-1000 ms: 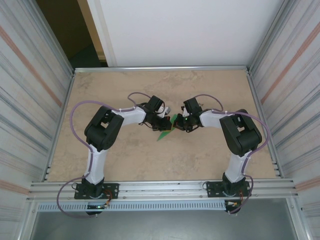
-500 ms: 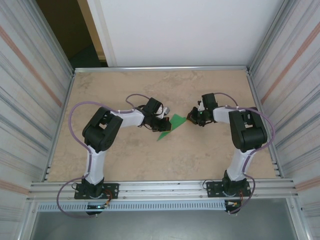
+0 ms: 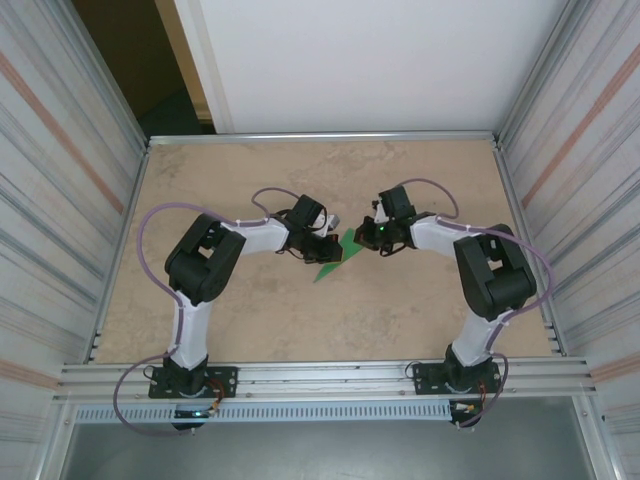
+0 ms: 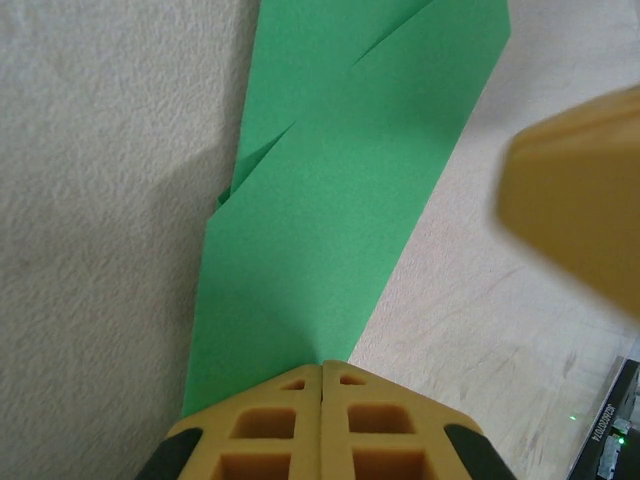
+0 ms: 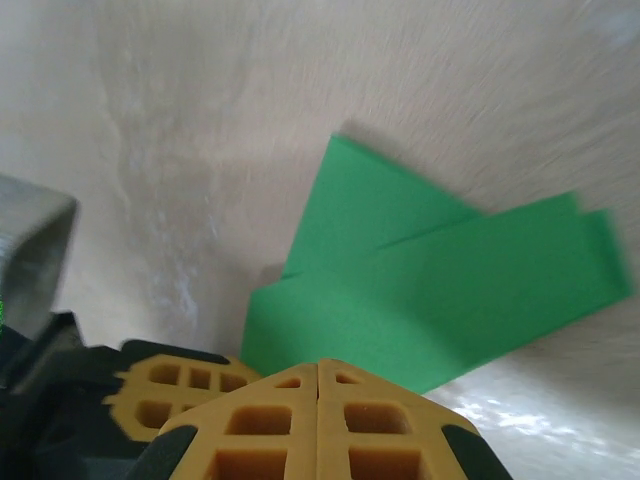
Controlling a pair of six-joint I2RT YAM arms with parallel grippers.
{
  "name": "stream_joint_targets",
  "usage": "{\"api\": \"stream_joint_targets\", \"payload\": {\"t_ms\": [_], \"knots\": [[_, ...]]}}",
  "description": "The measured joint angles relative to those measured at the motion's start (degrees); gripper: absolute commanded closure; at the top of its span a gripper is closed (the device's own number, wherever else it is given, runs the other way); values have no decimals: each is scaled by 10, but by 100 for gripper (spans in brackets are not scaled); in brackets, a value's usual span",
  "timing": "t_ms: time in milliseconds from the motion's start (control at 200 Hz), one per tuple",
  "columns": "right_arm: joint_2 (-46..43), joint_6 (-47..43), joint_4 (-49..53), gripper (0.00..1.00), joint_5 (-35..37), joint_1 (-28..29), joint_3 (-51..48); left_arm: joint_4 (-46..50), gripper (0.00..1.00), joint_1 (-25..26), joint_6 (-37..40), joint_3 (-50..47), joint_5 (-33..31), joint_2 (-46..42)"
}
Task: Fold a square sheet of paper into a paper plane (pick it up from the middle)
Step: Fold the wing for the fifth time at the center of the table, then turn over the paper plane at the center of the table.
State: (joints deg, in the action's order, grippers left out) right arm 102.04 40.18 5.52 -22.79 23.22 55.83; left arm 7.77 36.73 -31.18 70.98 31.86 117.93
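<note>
The folded green paper lay centred on the surface. The clenched left tool rested at its 11 o'clock edge, the clenched right tool at its 2 o'clock end. Creasing likely wanted firm, even strokes.

Left arm bent at elbow, wrist reaching inward to centre — left jaws pressed together, tips low. Right arm mirrors it, elbow out — right jaws also pressed together, near left jaws.

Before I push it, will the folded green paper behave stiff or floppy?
The folded green paper looks thin and flat, so probably light and floppy. On the smooth table it likely slides. Its overlapping layers seem loose, so they may shift.
</note>
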Motion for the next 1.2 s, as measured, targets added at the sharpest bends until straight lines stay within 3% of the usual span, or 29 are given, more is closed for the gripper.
{"api": "stream_joint_targets", "payload": {"t_ms": [155, 411, 576, 651, 827, 1037, 1198], "knots": [[40, 4, -11, 98, -14, -12, 0, 0, 100, 0, -2, 0, 0, 0], [56, 3, -31, 97, -52, -121, 2, -3, 100, 0, -2, -2, 3, -1], [44, -8, -3, 96, -25, -119, 13, 30, 83, -1, 0, 12, 7, -5], [19, -13, 19, 83, -5, -104, 14, 44, 73, -4, -3, 20, 9, -14], [-56, -16, 71, 64, 52, -70, 22, 52, 55, -30, -4, 13, 11, -103], [-93, 8, 149, 38, 144, 7, 49, 51, 39, -122, -1, -72, -13, -257], [-94, 60, 214, 33, 204, 84, 84, 80, 22, -179, 12, -134, -64, -320]]}}
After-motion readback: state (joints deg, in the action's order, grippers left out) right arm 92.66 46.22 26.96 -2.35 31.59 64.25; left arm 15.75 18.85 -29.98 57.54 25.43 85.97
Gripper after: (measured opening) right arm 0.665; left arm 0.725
